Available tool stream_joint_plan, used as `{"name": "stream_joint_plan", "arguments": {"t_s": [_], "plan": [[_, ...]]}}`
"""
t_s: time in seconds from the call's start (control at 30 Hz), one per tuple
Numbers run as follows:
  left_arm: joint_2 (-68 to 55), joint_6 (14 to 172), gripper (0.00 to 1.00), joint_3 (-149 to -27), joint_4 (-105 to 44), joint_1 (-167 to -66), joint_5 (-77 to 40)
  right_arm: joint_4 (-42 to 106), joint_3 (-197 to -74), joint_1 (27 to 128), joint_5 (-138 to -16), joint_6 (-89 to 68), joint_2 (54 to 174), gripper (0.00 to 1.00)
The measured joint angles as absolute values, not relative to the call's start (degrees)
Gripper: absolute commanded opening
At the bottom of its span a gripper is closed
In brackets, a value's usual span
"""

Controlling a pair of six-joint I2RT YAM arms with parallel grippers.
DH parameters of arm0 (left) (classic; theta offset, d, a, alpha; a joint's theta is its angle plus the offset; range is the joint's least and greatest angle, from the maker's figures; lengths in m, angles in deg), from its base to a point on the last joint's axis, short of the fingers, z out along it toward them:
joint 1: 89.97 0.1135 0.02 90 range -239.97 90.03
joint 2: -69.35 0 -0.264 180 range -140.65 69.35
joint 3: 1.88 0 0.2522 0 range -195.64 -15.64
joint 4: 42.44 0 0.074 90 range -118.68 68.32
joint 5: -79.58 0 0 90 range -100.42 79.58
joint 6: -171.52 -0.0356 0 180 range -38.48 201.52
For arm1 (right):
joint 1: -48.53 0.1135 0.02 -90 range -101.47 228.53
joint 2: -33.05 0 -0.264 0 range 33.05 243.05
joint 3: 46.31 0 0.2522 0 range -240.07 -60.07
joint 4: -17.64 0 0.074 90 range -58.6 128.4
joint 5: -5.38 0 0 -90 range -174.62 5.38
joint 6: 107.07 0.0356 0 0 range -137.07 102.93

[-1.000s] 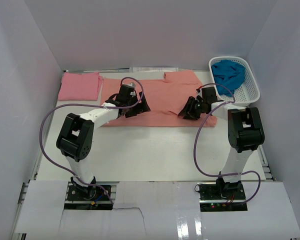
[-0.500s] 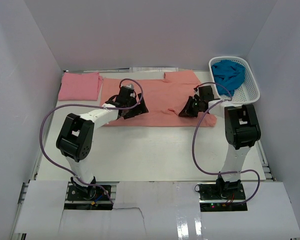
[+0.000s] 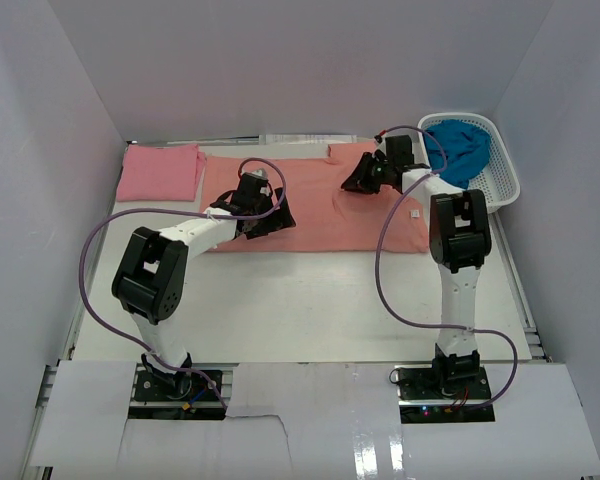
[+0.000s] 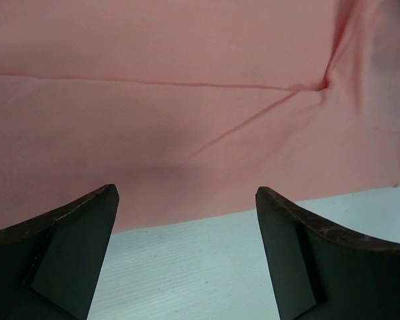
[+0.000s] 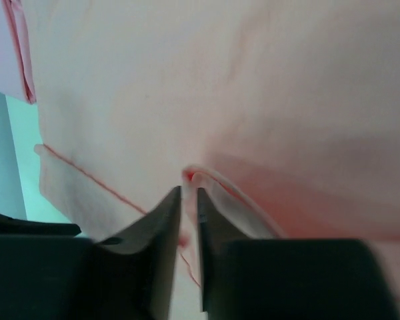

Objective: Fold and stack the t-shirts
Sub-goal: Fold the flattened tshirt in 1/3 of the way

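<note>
SCENE: Two robot arms work a large salmon-orange cloth t-shirt (image 3: 320, 205) spread flat on the white table (image 3: 310, 300).
R GRIPPER: The right gripper (image 5: 189, 190) is clenched. A raised fold of the salmon cloth sits right at its fingertips (image 5: 157, 227), apparently nipped btwn them. Top view puts it over the far right part of the tee.
L GRIPPER: The left gripper (image 4: 185, 193) is released, jaws wide, nothing held. The tee's near hem runs across btwn the fingers (image 4: 73, 247), w/ bare table on the wrist side and cloth w/ a seam line beyond the tips.
OTHER TEES: A lighter pink cloth t-shirt (image 3: 160, 172), already folded, lies well out to the left of the left fingers. A teal-blue cloth t-shirt (image 3: 458, 148) sits bunched in a white plastic lattice basket (image 3: 505, 185), near the right fingers on their right.
STEP: Judged to be a fold of the salmon tee getting under way, right side pinched, left side not yet gripped. Approx. one tee of three done.
NEXT: Likely calls for the left fingers to drop and close on the hem, then for both arms to carry their edges over together. A one-sided pull could skew or bunch the thin cloth.
LABELS: A small white tag (image 3: 416, 212) shows on the tee, nearside of the right fingers, too small to read. No brand or other writing legible.
</note>
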State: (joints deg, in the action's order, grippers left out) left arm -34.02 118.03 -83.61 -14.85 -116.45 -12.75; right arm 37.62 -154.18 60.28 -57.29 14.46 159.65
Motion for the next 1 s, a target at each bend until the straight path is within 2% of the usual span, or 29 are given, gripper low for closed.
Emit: {"name": "stream_joint_plan", "arguments": {"t_s": [0.03, 0.1, 0.13, 0.4, 0.67, 0.8, 0.87, 1.0], "plan": [[-34.02, 117.96, 0.95, -83.61, -14.72, -116.45, -12.75, 37.4, -155.95, 60.28, -56.7, 14.77, 161.36, 0.44], [-34.02, 117.9, 0.95, -83.61, -14.48, -116.45, -12.75, 36.35, -158.83, 60.28, -55.72, 14.94, 164.46, 0.55], [-34.02, 117.88, 0.95, -83.61, -14.26, -116.45, -12.75, 35.78, -159.69, 60.28, -55.28, 14.92, 165.64, 0.57], [-34.02, 117.7, 0.95, -83.61, -13.74, -116.45, -12.66, 28.55, -154.51, 60.28, -53.14, 14.48, 164.64, 0.57], [-29.5, 117.44, 0.98, -83.65, -9.34, -115.83, -8.16, 25.31, -136.01, 60.28, -55.45, 10.07, 146.95, 0.57], [-23.27, 116.7, 0.98, -83.87, -5.85, -111.35, -8.25, 27.28, -128.71, 60.56, -61.07, 7.38, 135.92, 0.57], [-20.76, 116.06, 0.98, -83.87, -5.21, -107.35, -8.51, 30.29, -126.42, 61.61, -68.31, 6.16, 132.07, 0.56], [-21.76, 113.2, 0.98, -85.24, -2.5, -100.25, -9.49, 40.2, -125.83, 64.43, -80.72, 3.99, 130.58, 0.56]]}}
